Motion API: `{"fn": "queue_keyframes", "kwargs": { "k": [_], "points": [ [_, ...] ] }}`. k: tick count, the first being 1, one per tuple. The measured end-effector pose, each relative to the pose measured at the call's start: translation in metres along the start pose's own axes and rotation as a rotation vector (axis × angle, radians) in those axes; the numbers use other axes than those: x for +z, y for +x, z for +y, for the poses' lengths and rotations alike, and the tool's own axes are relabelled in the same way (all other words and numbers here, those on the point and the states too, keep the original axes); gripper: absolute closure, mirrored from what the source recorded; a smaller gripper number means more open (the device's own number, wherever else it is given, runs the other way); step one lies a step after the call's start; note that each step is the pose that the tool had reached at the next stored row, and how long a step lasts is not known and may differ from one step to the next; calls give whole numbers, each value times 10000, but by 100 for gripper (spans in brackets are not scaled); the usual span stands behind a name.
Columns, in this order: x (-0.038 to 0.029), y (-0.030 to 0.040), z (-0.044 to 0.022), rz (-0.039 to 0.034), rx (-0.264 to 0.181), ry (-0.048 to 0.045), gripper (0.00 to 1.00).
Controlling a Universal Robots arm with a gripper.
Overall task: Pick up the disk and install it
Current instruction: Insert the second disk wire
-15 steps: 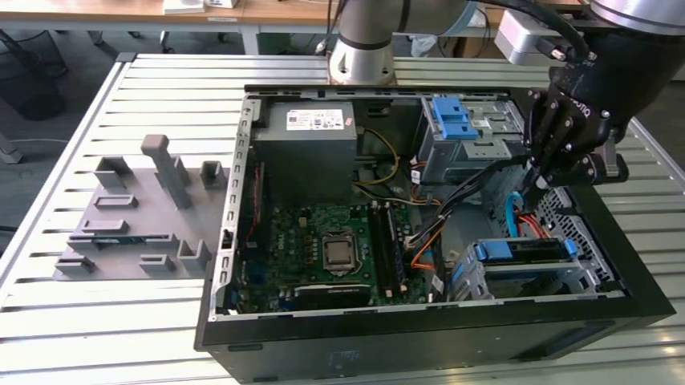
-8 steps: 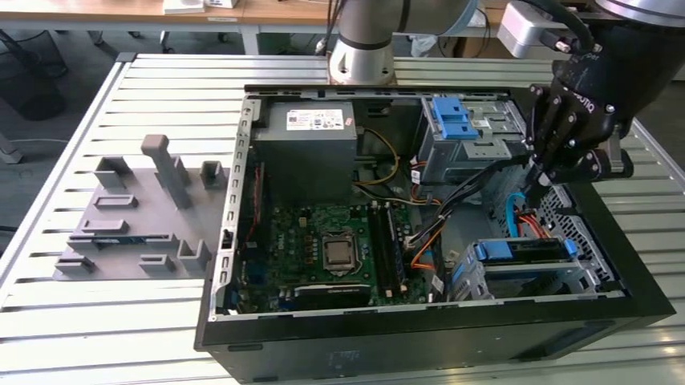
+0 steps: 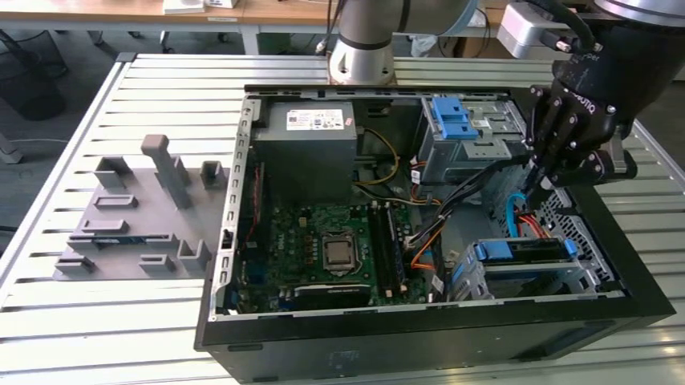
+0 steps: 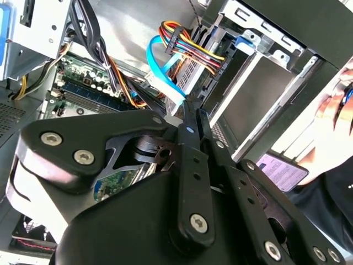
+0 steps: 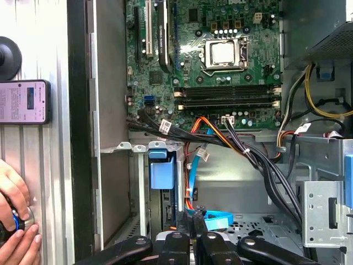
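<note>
The hand [image 3: 544,178] hangs inside the open case [image 3: 428,321], fingers [image 5: 194,234] pressed together on nothing. The disk [image 3: 524,250] sits in the lower drive cage, at about 6 o'clock from the hand in the exterior view. Its label cannot be read.

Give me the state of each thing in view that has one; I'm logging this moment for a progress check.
Computer case: side panel off, interior exposed.
Claw: shut, empty, lowered inside the case near the drive bays.
Disk: seated in the lower drive bay, blue carrier edge showing.
Blue cable: loose, end hanging free near the claw.
Processor socket: uncovered, no cooler on it.
Phone: lying on the table, screen lit.
</note>
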State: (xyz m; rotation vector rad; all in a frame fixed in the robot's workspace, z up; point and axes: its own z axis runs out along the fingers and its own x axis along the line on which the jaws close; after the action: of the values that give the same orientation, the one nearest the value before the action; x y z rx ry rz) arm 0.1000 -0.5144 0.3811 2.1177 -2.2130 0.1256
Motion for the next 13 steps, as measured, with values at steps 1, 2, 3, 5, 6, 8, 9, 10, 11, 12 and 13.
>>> {"fn": "queue_keyframes", "kwargs": {
  "k": [1, 2, 3, 5, 6, 8, 9, 10, 11, 12, 13],
  "points": [
    [4, -1, -1, 13, 0, 0, 82],
    [10, -1, -4, 22, -2, 1, 82],
    [18, -2, -5, 29, -1, 1, 82],
    [32, -4, -8, 51, -1, 1, 82],
    [39, -5, -10, 63, -2, 1, 82],
    [55, -7, -12, 79, -1, 3, 82],
    [64, -8, -13, 80, -1, 3, 82],
    [72, -9, -14, 81, -1, 3, 82],
    [77, -9, -14, 83, -1, 3, 82],
    [83, -10, -14, 84, -2, 3, 82],
    [88, -11, -14, 86, -2, 3, 82]
  ]
}}
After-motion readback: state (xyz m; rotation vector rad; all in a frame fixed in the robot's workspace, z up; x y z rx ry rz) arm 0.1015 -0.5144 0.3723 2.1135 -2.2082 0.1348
